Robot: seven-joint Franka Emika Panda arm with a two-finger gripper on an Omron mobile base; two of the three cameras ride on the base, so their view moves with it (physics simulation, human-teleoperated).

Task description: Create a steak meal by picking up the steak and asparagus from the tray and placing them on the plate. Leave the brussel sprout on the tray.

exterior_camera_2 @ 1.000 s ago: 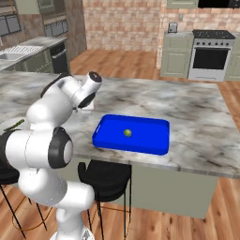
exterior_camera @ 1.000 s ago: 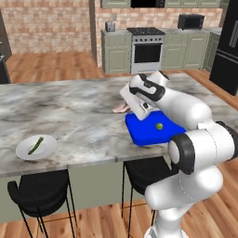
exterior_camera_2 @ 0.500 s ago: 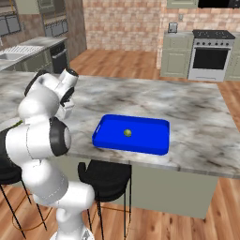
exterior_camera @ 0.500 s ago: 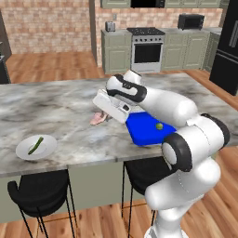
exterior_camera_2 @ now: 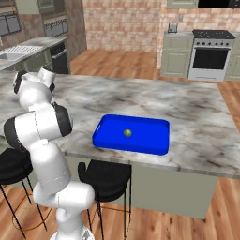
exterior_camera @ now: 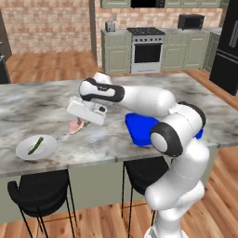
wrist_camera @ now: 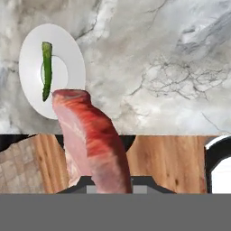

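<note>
My gripper point(exterior_camera: 81, 121) is shut on the steak point(exterior_camera: 75, 125), a pinkish-red slab that hangs from it just above the marble counter. The white plate point(exterior_camera: 23, 151) lies a little to the left and nearer the front edge, with the dark-green asparagus point(exterior_camera: 35, 145) on it. In the hand view the steak point(wrist_camera: 90, 144) reaches up from the bottom, its tip overlapping the plate point(wrist_camera: 67, 54) on which the asparagus point(wrist_camera: 46, 70) lies. The blue tray point(exterior_camera_2: 145, 133) sits to the right and holds the brussel sprout point(exterior_camera_2: 127, 132). My arm hides part of the tray point(exterior_camera: 139, 130).
The counter's front edge point(exterior_camera: 93, 163) runs just below the plate, with black stools point(exterior_camera: 39, 193) tucked under it. A stove point(exterior_camera: 147, 51) and cabinets stand far behind. Bare marble point(exterior_camera: 42, 104) stretches behind the plate.
The arm has swung left from above the tray, carrying the steak across the counter toward the plate. The tray and the brussel sprout have stayed put.
</note>
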